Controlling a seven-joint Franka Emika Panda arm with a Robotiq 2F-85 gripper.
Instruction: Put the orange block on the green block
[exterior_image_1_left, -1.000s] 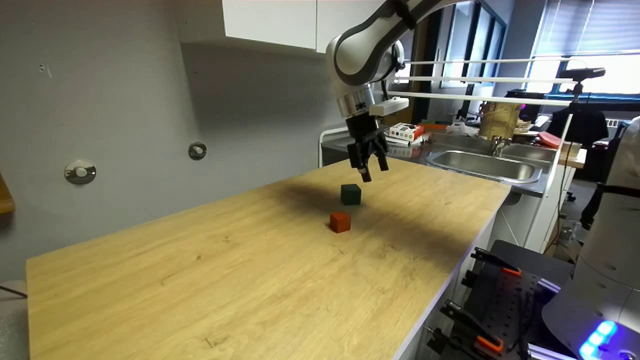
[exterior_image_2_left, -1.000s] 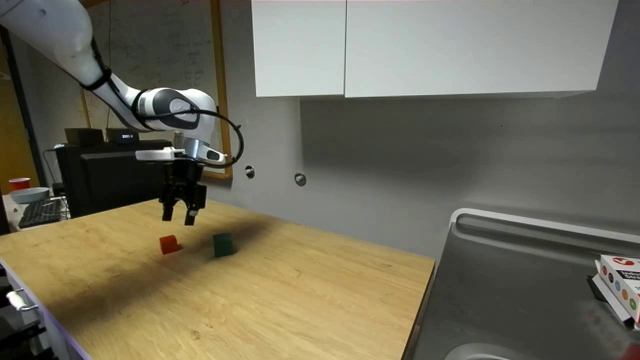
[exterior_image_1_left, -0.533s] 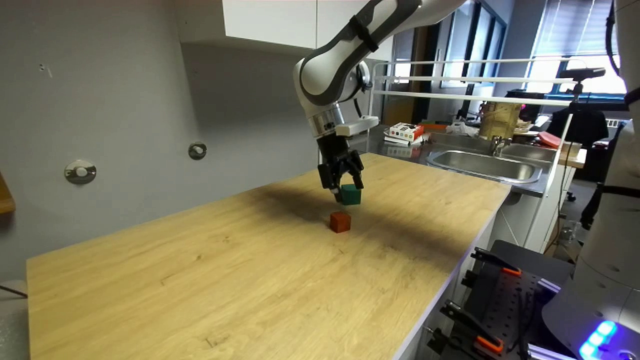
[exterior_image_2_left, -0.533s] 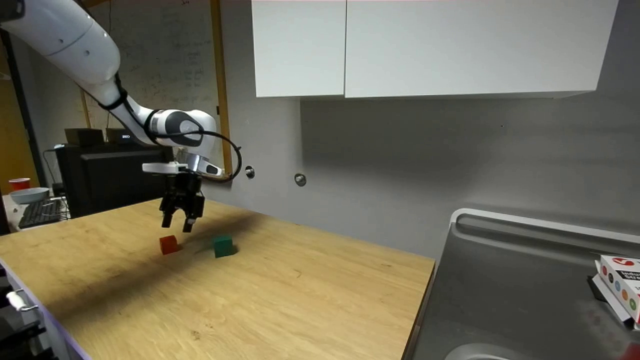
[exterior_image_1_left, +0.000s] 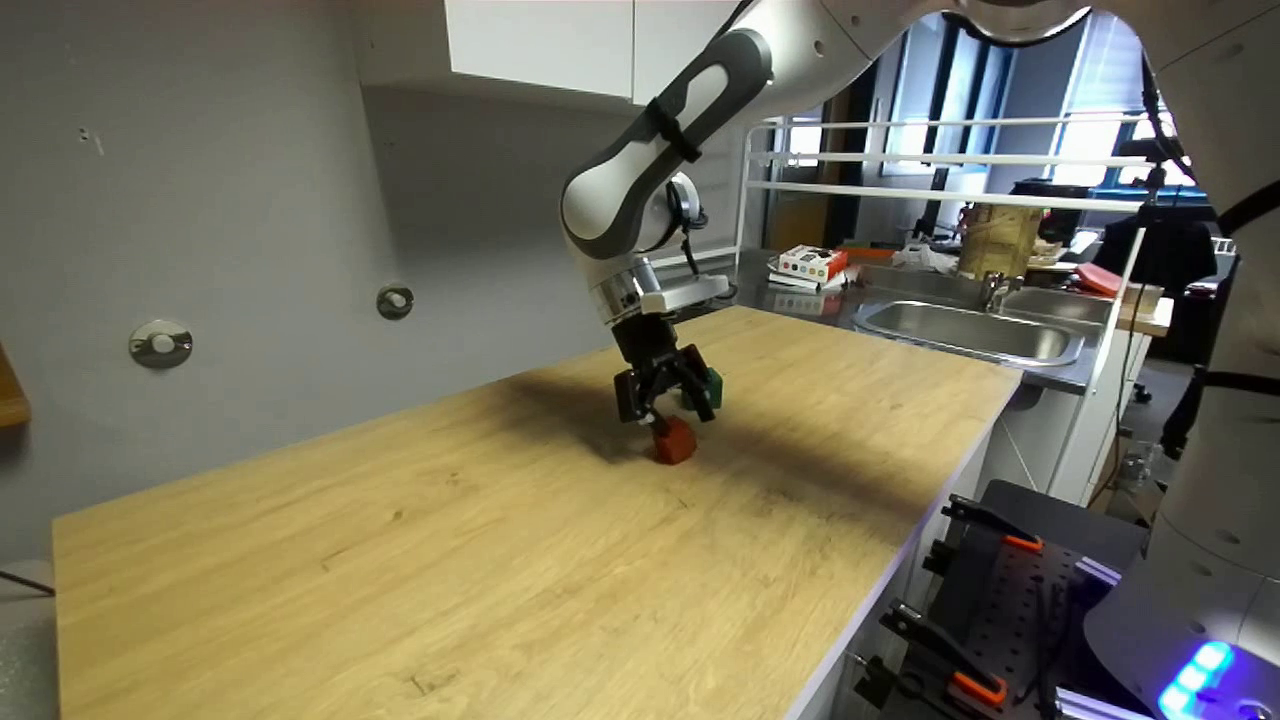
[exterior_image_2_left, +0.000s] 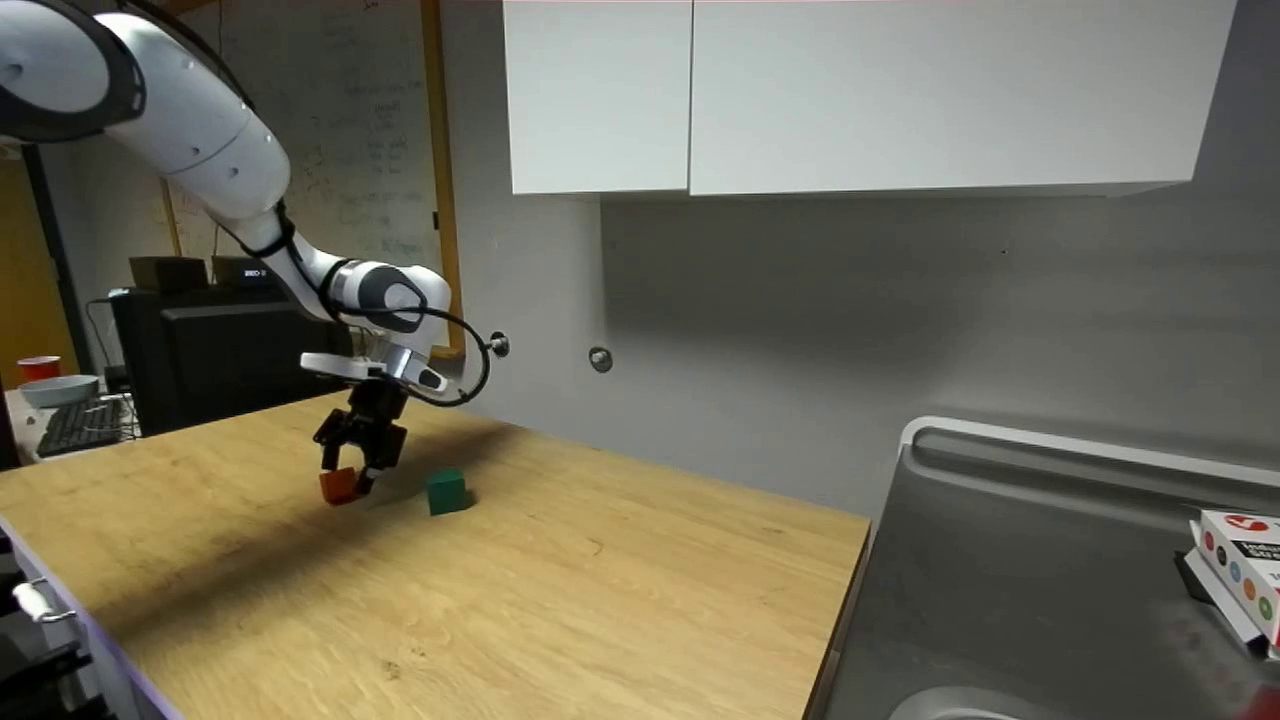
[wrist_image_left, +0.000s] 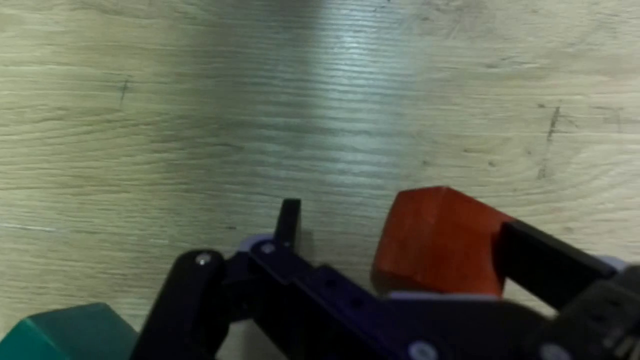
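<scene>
In wrist view, my claw (wrist_image_left: 400, 217) gapes wide, gripping nothing; the orange block (wrist_image_left: 440, 245) sits lower right; the green block (wrist_image_left: 72, 332), lower left.

Wood-top bench (exterior_image_1_left: 450, 560) sits agst a plain grey wall (exterior_image_1_left: 230, 240); wht wall cabs (exterior_image_2_left: 860, 95) hang above, w/ a darker patch (exterior_image_2_left: 780, 270) of wall under. Two rnd metal fittings (exterior_image_1_left: 160, 344) on the wall show in both exterior views. In an exterior view, past the bench's far end: metal sink (exterior_image_1_left: 975, 325) w/ tap (exterior_image_1_left: 993, 290), wht rails (exterior_image_1_left: 950, 158) higher up, then a v. bright window (exterior_image_1_left: 1090, 140) w/ blind (exterior_image_1_left: 1105, 85) part-way down, plus a bit of grey floor (exterior_image_1_left: 1165, 390). In an exterior view: wood-framed whiteboard (exterior_image_2_left: 350, 160) w/ faint scribbles (exterior_image_2_left: 385, 150), ylw-brn panel (exterior_image_2_left: 22, 270), desk (exterior_image_2_left: 27, 422) w/ keyboard (exterior_image_2_left: 85, 425), metal counter (exterior_image_2_left: 1000, 590) beside the bench. Soft shadow (exterior_image_2_left: 270, 565) crosses the bench; wrist view shows pale glare (wrist_image_left: 350, 100) on it.
</scene>
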